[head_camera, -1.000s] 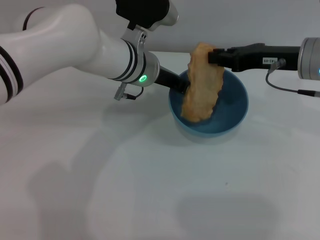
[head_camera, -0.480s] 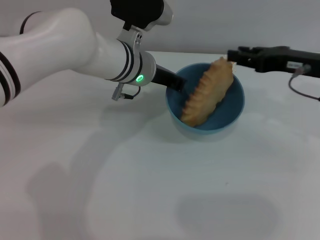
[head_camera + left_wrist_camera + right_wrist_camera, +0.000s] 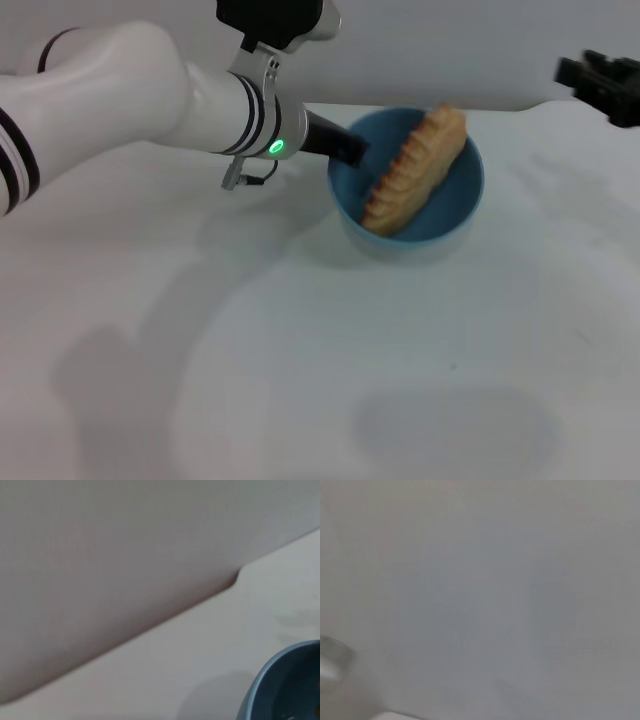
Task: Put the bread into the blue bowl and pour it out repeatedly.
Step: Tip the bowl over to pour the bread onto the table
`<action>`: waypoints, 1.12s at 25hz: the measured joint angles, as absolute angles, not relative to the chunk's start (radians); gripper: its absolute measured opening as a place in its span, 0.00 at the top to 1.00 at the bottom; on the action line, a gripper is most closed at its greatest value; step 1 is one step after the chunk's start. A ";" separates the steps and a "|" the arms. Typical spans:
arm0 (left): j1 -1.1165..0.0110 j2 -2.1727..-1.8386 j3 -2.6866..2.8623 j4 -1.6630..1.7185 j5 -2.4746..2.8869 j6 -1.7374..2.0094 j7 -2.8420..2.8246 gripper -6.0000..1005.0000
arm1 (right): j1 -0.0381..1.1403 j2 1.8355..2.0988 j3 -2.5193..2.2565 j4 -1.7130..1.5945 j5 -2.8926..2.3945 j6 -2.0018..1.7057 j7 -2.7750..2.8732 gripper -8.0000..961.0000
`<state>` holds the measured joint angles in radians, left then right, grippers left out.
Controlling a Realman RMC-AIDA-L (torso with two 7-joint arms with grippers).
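Observation:
The blue bowl is at the middle back of the white table, and part of its rim shows in the left wrist view. The bread, an orange-tan ridged loaf, lies slantwise inside the bowl with its far end resting on the back rim. My left gripper is shut on the bowl's left rim and holds it slightly raised. My right gripper is open and empty at the far right edge of the head view, well clear of the bowl.
The white table stretches in front of the bowl. Its back edge meets a grey wall just behind the bowl. The right wrist view shows a plain grey surface, with a blurred silvery object at the left edge and a bit of white at the bottom.
My right gripper let go of the bread and drew away to the right. The bread dropped from upright to lying in the bowl. My left gripper moved the bowl slightly up and back.

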<state>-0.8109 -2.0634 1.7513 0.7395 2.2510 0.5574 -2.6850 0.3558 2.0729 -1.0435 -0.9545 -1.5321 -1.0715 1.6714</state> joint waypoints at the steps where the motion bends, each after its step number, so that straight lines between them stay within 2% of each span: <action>1: -0.809 -2.064 1.754 0.739 2.251 0.535 -2.685 1.00 | 0.345 2.073 -1.037 -0.944 -1.532 -1.056 1.631 0.57; 10: -0.830 -2.069 1.769 0.771 2.250 0.461 -2.685 1.00 | 0.295 2.076 -1.031 -0.721 -1.498 -0.870 1.342 0.57; 20: -0.839 -2.071 1.930 0.795 2.251 0.217 -2.687 1.00 | 0.228 2.073 -1.026 -0.440 -0.933 -1.152 0.661 0.56; 28: -0.831 -2.072 2.044 0.768 2.250 0.078 -2.689 1.00 | 0.166 2.074 -1.020 -0.379 -0.774 -1.225 0.582 0.55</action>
<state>-0.8306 -2.0724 2.0438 0.7684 2.2504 0.0775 -2.6893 0.1660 2.0740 -1.0201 -0.3793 -0.7742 -1.2248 0.5816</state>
